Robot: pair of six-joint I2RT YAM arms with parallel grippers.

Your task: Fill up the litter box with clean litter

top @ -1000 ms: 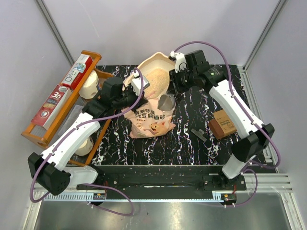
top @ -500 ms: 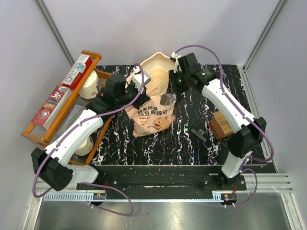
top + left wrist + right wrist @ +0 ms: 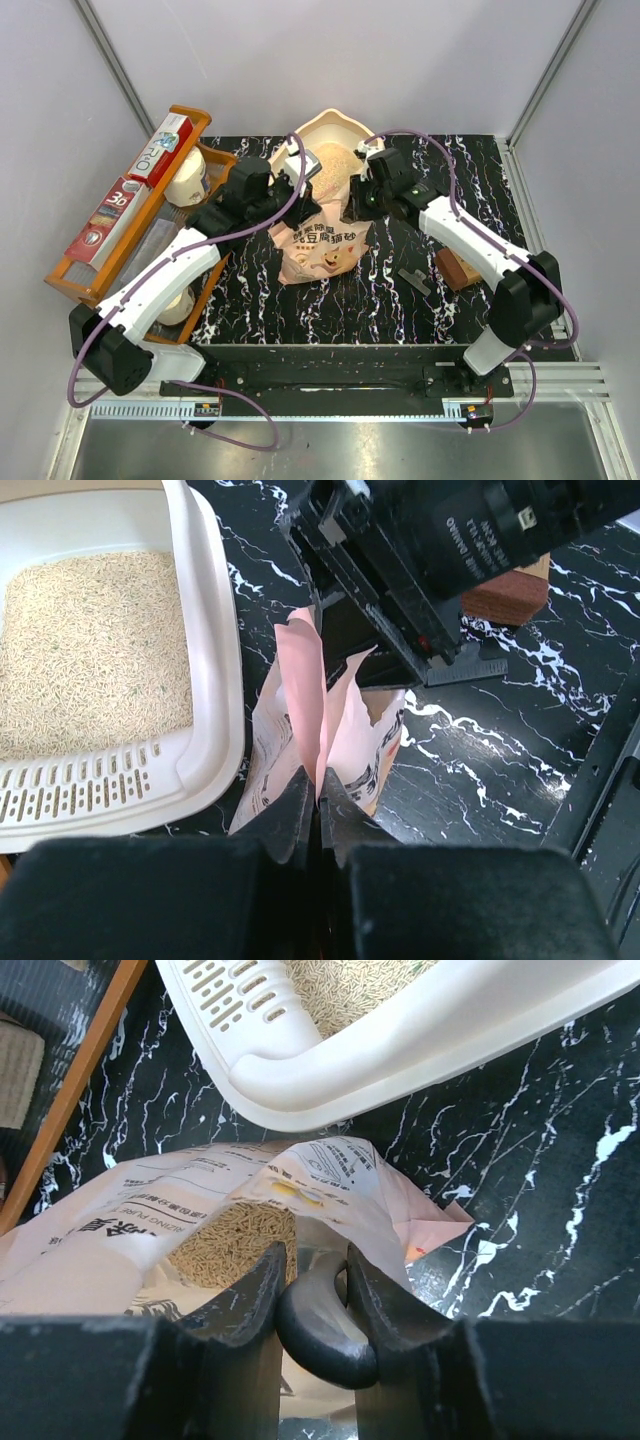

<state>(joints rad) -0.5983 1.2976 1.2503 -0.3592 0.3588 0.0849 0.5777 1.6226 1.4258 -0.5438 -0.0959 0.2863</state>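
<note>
The cream litter box (image 3: 322, 128) stands at the back of the table with clean litter (image 3: 335, 165) spread inside; the left wrist view shows its rim (image 3: 215, 680) and the granules (image 3: 90, 650). A pink cat-print bag (image 3: 320, 245) stands just in front of it. My left gripper (image 3: 320, 788) is shut on the bag's (image 3: 335, 715) upper edge, holding it up. My right gripper (image 3: 315, 1258) is shut on the dark grey handle of a scoop (image 3: 322, 1332), whose bowl reaches down into the bag's (image 3: 190, 1185) open mouth, where more litter (image 3: 232, 1245) shows.
An orange wooden rack (image 3: 120, 215) with boxes and cream pots fills the left side. A brown block (image 3: 455, 268) and a small grey piece (image 3: 412, 280) lie on the black marbled table at the right. Both arms crowd together over the bag.
My right arm has moved almost straight down, bringing the scoop into the bag's mouth. My left arm has shifted slightly, the bag's edge still in its grip.
</note>
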